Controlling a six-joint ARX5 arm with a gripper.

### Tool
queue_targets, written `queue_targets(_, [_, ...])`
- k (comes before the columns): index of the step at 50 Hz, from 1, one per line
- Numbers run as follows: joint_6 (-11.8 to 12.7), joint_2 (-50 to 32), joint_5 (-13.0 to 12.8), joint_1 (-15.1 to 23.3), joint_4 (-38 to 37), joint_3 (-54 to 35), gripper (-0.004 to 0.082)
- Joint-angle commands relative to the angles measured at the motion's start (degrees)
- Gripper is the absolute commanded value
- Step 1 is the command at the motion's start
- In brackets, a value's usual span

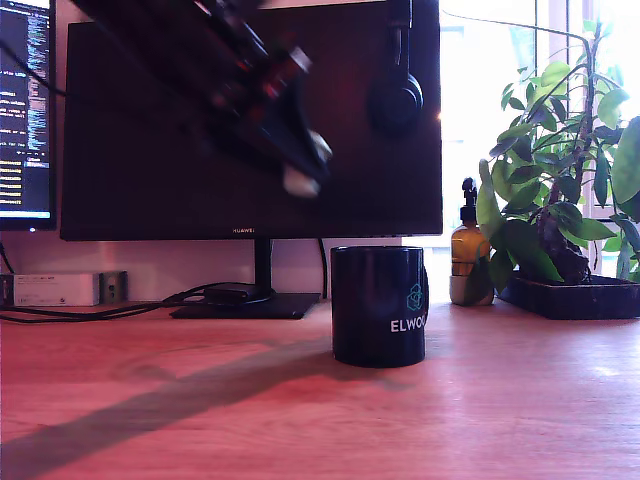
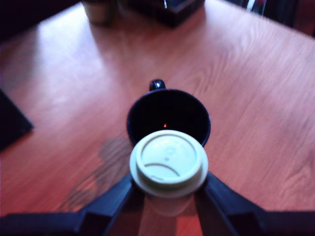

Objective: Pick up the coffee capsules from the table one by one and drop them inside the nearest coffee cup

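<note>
One capsule (image 2: 169, 163) sits clamped between the fingers of the gripper (image 2: 169, 194), held rim-up in the air just short of the cup (image 2: 169, 118) mouth, not yet positioned for a drop inside.

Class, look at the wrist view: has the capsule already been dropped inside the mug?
No: the capsule sits clamped in the gripper, not yet over the mug.
</note>
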State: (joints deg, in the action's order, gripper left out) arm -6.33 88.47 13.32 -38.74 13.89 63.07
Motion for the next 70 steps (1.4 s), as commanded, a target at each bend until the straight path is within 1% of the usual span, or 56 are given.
queue_targets(1, [0.3, 2.1, -0.2, -0.7, 0.2, 1.8, 0.0133])
queue_targets(15, [0.3, 9.0, -0.8, -2.6, 3.9, 10.0, 0.0132])
queue_targets(26, [0.3, 14.6, -1.1, -2.9, 8.9, 17.2, 0.0133])
queue_targets(32, [0.3, 17.1, -1.9, -3.2, 11.4, 20.6, 0.0133])
queue_targets(35, [0.3, 18.4, -1.9, -3.3, 12.9, 22.4, 0.0133])
queue_targets(37, [0.3, 19.2, -1.9, -3.4, 13.5, 23.4, 0.0133])
queue_targets(38, [-0.1, 19.7, -1.9, -3.5, 13.6, 23.8, 0.0133])
queue_targets(44, [-0.1, 21.9, -2.2, -3.7, 15.5, 26.4, 0.0133])
queue_targets(50, [-0.2, 23.4, -2.7, -3.9, 17.3, 27.9, 0.0133])
queue_targets(56, [-0.1, 23.5, -4.2, -4.0, 18.4, 28.0, 0.0132])
queue_targets(65, [-0.1, 23.5, -4.9, -4.2, 20.2, 28.0, 0.0132])
queue_targets(70, [-0.1, 23.5, -4.9, -4.2, 20.3, 28.0, 0.0133])
